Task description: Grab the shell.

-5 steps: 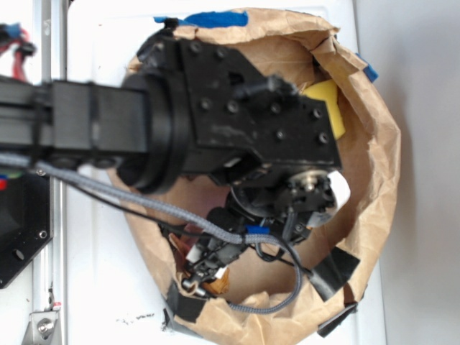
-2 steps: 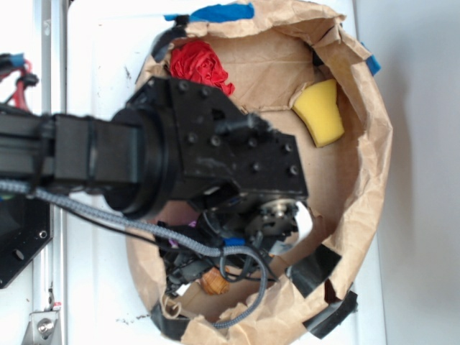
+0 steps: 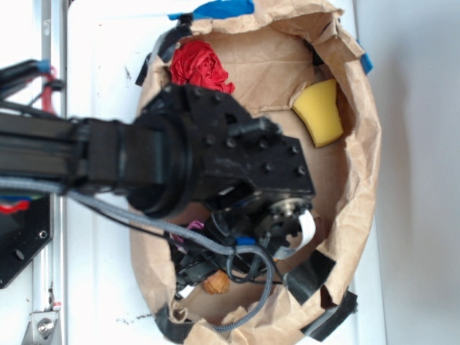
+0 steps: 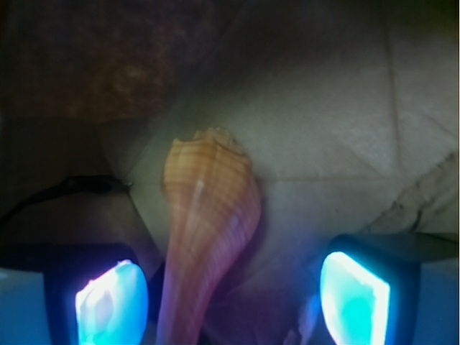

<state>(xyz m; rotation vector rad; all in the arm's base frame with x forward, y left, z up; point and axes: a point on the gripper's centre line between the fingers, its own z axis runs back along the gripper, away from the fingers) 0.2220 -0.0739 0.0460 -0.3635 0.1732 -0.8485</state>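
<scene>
Shell [image 4: 208, 230] first: in the wrist view it lies on creased brown paper between the two gripper fingers, its broad ribbed end pointing away from the camera and its narrow tip running down out of the bottom edge. Orange-tan stripes run along its length. It sits closer to the left finger [image 4: 108, 302] than to the right finger [image 4: 356, 298], with clear gaps on both sides, so the gripper [image 4: 230, 302] stands wide apart around it and touches nothing. In the exterior view, going left to right, a white worktop [image 3: 93, 57] carries a black arm that reaches rightward over a crumpled brown paper bag [image 3: 359, 180] whose rolled rim forms a bowl. A grey braided cable [image 3: 108, 212] trails under the arm. A crumpled red object [image 3: 201, 65] lies at the far left inside the bag, just above the arm. Near the bottom of the bag the shell [image 3: 215, 282] shows as a small orange-brown lump just below the gripper [image 3: 205, 269], whose fingers are hidden among wires there. A yellow sponge [image 3: 321, 113] rests further right against the bag wall, well apart from the shell. Blue tape [image 3: 219, 10] and black tape [image 3: 309, 277] patches hold the rim.
</scene>
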